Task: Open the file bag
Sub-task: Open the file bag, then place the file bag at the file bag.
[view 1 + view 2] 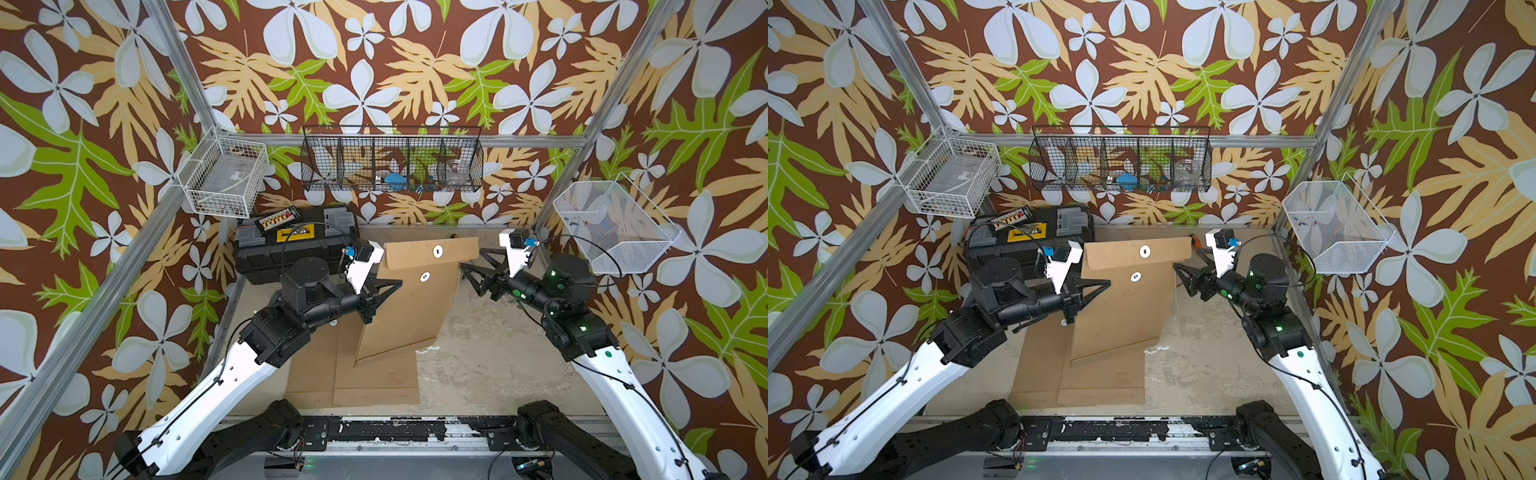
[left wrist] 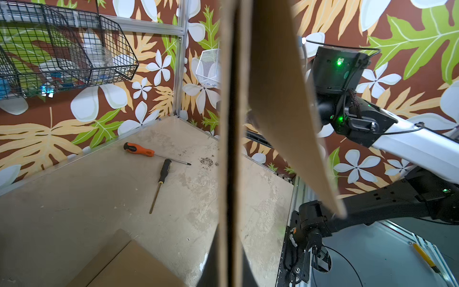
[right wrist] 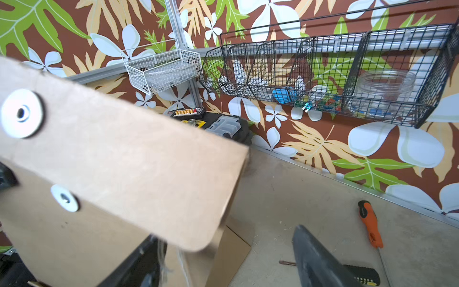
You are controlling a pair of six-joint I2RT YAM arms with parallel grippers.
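Mid-table, file bag (image 1: pixel 409 307): brown, lifted clear of the table (image 1: pixel 478 365) and tilted in both top views, flap end up
flap (image 1: pixel 432 245): folded down, white disc (image 1: pixel 437 251) on it, second disc (image 1: pixel 424 277) on the body below
left gripper (image 1: pixel 392 285): pinched onto the bag's left edge, just under the flap
right gripper (image 1: pixel 473 266): jaws spread, just beside the bag's right edge; contact can't be told
thread (image 1: pixel 1177 301): thin white strand hanging by the bag's right edge in a top view
spare bags (image 1: pixel 374 386): two more brown ones flat on the table, beneath the lifted one's lower end
left wrist, bag (image 2: pixel 280 111): seen edge-on, running straight through the frame, one brown sheet splaying off it
left wrist, screwdrivers: orange screwdriver (image 2: pixel 139 149) and black screwdriver (image 2: pixel 165 170) lying near each other on the table, apart from the bag
right wrist, flap (image 3: pixel 136 174): close to the lens and blurred, white disc (image 3: pixel 22 113) on it, second disc (image 3: pixel 64 197) on the body under it
right wrist, fingers (image 3: pixel 313 253): one dark finger clear of the bag, the other blurred past the flap's corner, wide gap between
right wrist, basket (image 3: pixel 323 74): black wire, clear jar (image 3: pixel 386 87) in its end compartment
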